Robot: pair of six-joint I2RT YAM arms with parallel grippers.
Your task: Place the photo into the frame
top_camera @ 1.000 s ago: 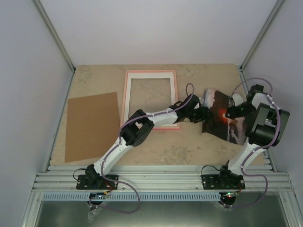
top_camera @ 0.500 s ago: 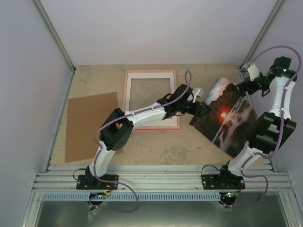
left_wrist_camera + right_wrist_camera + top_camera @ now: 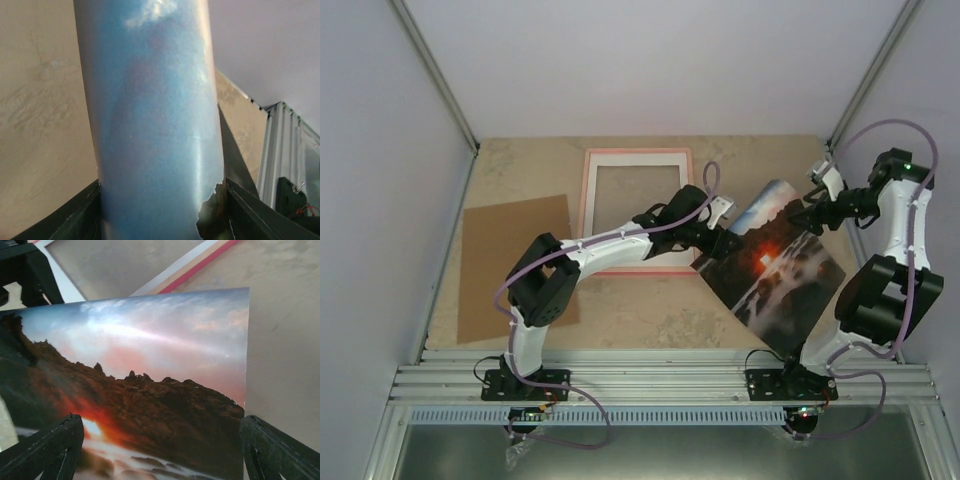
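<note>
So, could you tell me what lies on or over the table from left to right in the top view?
board → frame → photo

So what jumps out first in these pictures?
The photo, a red sun glowing over dark rocks, stands out right of centre, gripped at its left edge by the left gripper. The pink frame lies empty at the middle back, and a plain brown board lies at the far left.
</note>
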